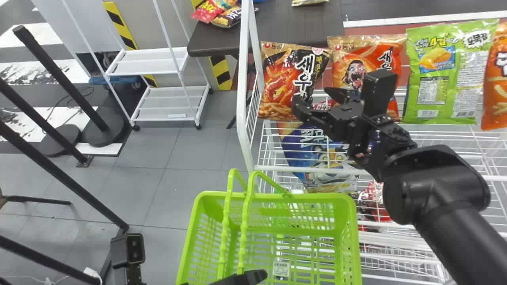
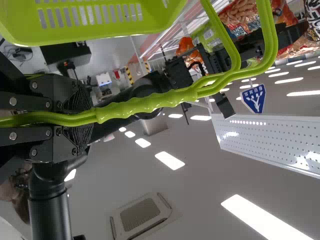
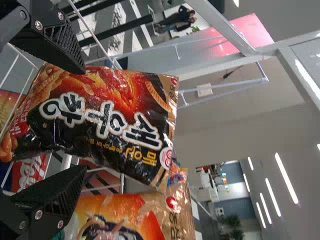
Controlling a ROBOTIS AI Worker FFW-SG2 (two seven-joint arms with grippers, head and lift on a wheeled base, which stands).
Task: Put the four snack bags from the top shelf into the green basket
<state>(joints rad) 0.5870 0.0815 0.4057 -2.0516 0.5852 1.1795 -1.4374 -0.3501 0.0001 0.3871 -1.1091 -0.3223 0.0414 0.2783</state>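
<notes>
Dark bag stands at top shelf L edge; grey floor open beyond. R gripper near bag, fingers apart; L gripper clamped on bskt handle.

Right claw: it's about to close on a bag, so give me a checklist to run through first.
1. Right claw open: ok, its fingers stand apart.
2. Claw lined up: ok, the black-and-red bag lies ahead, across the gap between the fingers.
3. Bag deep enough between the fingers for a firm grip: cannot tell.
4. Bag gripped, ready to lift: not ok, the fingers haven't closed on it.
5. Basket secured: ok, the left claw is shut on the handles of the green basket.
6. Other three bags present: ok, one orange, one green, another orange at the head view's edge.
</notes>
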